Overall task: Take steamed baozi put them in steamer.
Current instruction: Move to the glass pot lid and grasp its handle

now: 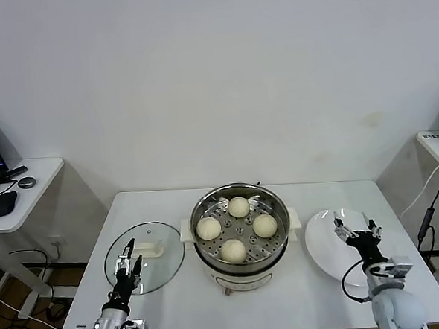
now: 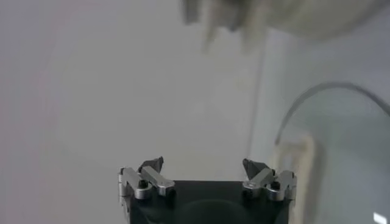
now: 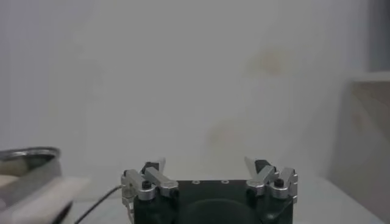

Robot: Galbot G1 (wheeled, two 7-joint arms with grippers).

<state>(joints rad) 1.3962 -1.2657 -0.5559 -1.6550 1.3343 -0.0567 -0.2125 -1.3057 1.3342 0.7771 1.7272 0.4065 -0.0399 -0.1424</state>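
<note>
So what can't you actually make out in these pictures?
- Steamer controls: head view, too small.
- Steamer in left wrist view: blurred, cut off at the edge.
- Steamer in right wrist view: cut off at the left edge.
- Plate: partly behind the right claw.

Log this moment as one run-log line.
baozi: all four in steamer | plate: bare | lid: on table, left | left gripper: open, over lid | right gripper: open, over plate
</note>
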